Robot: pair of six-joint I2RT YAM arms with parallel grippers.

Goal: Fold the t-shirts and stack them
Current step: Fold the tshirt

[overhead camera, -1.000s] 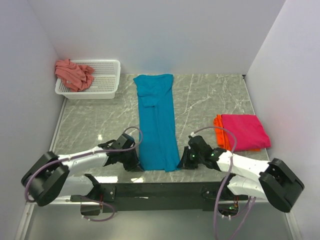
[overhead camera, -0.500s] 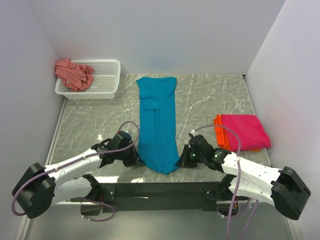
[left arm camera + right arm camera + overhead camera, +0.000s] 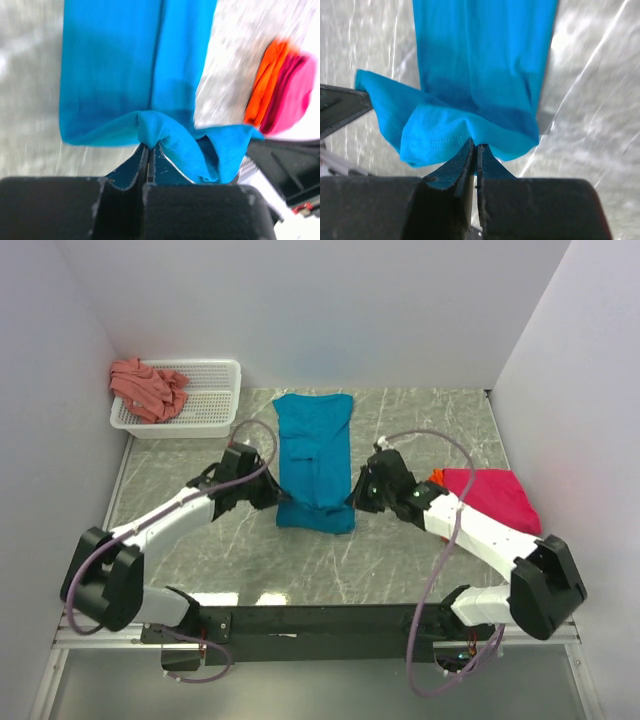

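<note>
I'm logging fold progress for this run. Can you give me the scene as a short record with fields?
teal shirt: long strip on the table, near hem raised above its middle
left gripper: shut on the hem's left corner
right gripper: shut on the hem's right corner
stack: magenta shirt on orange shirt, right of the teal shirt
basket: far left corner, salmon shirt draped over its left rim
fold: hem not yet laid down

We look down from high behind the teal-blue t-shirt (image 3: pixel 314 455); both wrist cameras sit close against its hem, which they share.
</note>
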